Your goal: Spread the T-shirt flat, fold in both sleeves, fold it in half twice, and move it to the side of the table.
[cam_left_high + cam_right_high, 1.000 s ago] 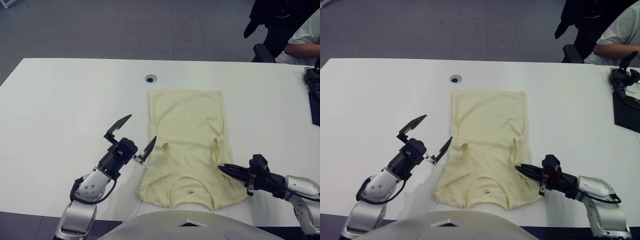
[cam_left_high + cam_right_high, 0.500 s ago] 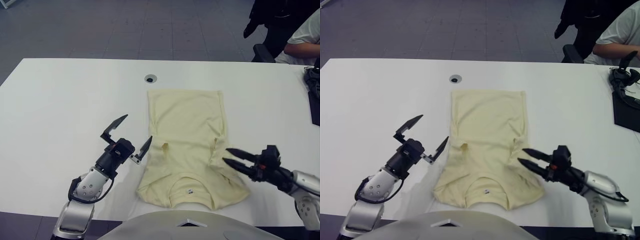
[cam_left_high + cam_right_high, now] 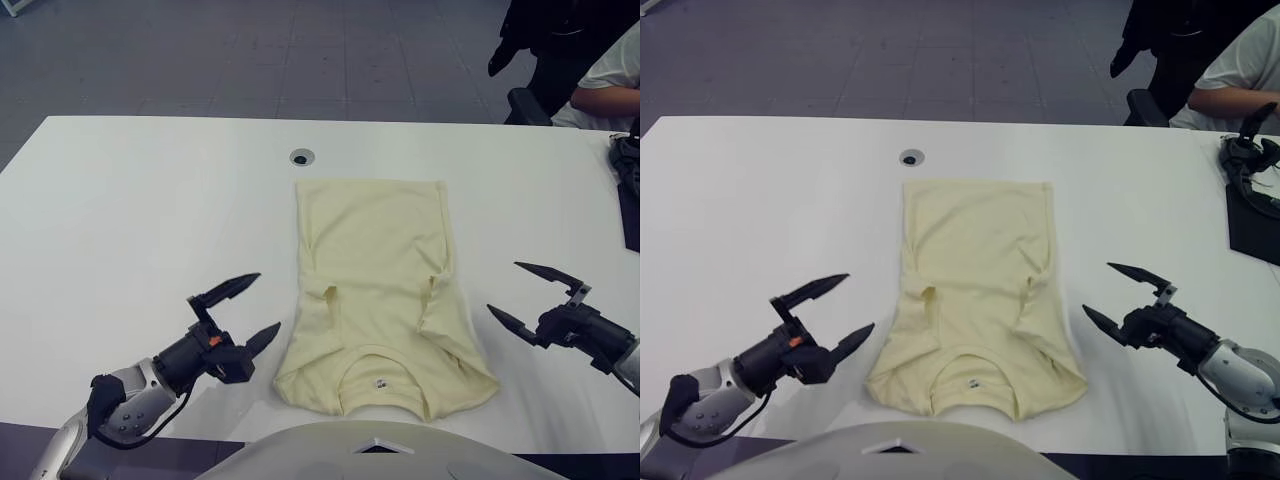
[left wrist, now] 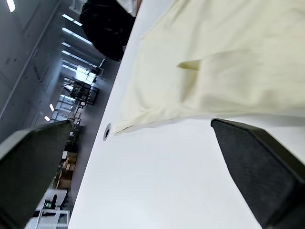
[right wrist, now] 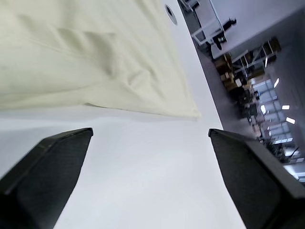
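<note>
1. Both sleeves are judged folded in: the T-shirt point(image 3: 375, 290) is seen flat as a narrow panel at frame centre on the white table point(image 3: 150, 200).
2. The left gripper point(image 3: 268, 301), lower left, and right gripper point(image 3: 503, 288), lower right, are found spread apart, clear of the cloth.
3. Two half-folds and the move aside are judged outstanding.

- One pale yellow T-shirt point(image 3: 385, 290), lying between the two claws.
- Two claws, the left claw point(image 3: 268, 301) and the right claw point(image 3: 502, 287), each with two dark fingers spread apart, four in all.
- One white table point(image 3: 130, 200) under both claws.
- One round cable hole point(image 3: 301, 157), well beyond the left claw.
</note>
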Controlling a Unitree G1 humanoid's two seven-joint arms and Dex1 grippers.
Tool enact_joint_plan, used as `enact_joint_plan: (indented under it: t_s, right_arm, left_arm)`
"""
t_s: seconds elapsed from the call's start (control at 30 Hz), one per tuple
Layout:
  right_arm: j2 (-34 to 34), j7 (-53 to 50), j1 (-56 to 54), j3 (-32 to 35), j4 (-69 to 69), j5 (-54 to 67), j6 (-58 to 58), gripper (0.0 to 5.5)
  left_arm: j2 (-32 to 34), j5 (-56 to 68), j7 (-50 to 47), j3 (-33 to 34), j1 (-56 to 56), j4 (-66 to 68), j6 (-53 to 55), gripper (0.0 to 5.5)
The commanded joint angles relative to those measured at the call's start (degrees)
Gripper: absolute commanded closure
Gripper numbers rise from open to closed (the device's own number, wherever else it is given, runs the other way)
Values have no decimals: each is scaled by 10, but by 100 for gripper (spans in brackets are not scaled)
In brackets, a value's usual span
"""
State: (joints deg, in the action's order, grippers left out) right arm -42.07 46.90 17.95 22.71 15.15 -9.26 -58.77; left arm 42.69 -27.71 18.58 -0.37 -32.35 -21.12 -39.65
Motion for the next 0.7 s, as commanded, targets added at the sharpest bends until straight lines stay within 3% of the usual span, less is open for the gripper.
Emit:
enact_joint_plan:
  t_s: [0.03,0.47,0.7]
  right_arm:
    - [-58,-48,-24,32,71,-137,-222,17]
    - [-79,-150,29,-1,60,-216,-278,10]
    - [-87,-180,55,-29,21,-223,-251,116]
  left_arm:
    - [59,-79,26,-36,-23,18,-85,10]
    - [63,-98,35,-56,-14,37,-90,240]
    - [63,-77,44,-66,5,44,-80,358]
